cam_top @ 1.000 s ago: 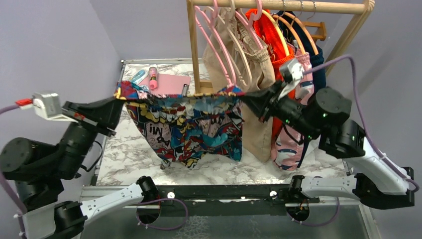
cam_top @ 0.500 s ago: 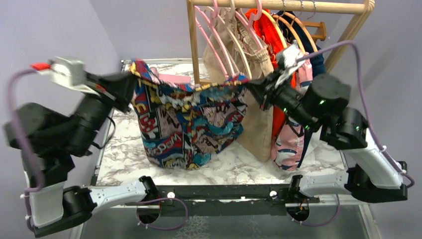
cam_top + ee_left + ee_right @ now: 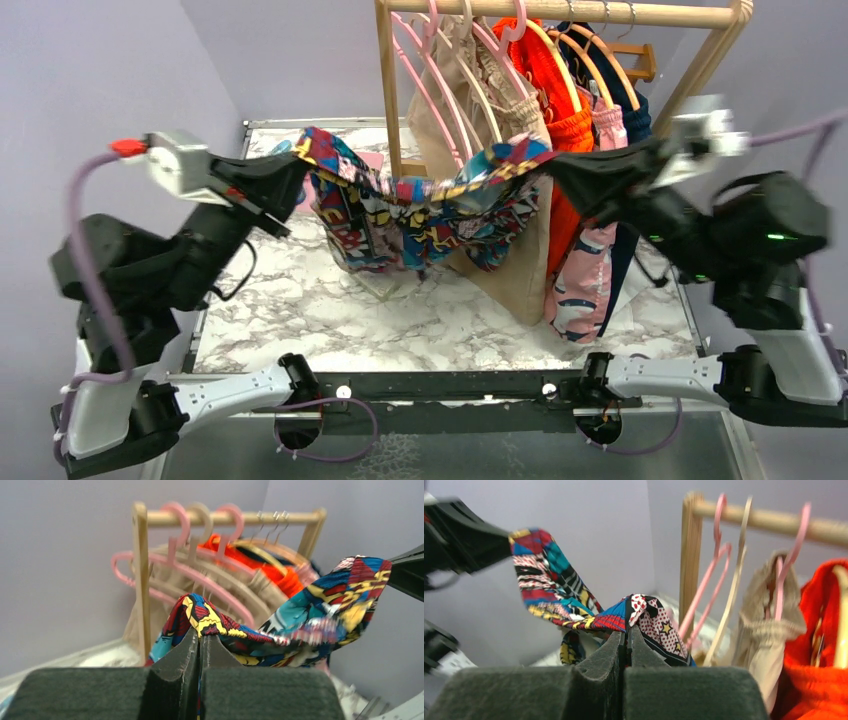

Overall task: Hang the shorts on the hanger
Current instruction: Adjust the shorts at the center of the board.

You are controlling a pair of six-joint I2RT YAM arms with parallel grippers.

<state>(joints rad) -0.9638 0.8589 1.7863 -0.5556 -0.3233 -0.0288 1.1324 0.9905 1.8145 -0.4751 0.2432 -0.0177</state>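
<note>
The comic-print shorts hang in the air in front of the rack, stretched by the waistband and sagging in the middle. My left gripper is shut on their left end. My right gripper is shut on their right end. Both sets of jaws are pressed together on cloth, as the left wrist view and right wrist view show. The slim cream hanger hangs on the rail between pink hangers; its hook also shows in the left wrist view. The shorts are near it, but I cannot tell if they touch.
A wooden clothes rack stands at the back with pink hangers, plain beige shorts, an orange garment and a pink patterned garment. The marble table lies below, pale lavender-grey walls on both sides.
Both grippers have risen and carried the shorts up and back towards the rack. The right arm has swung to the right. The shorts now hang bunched instead of spread flat.
</note>
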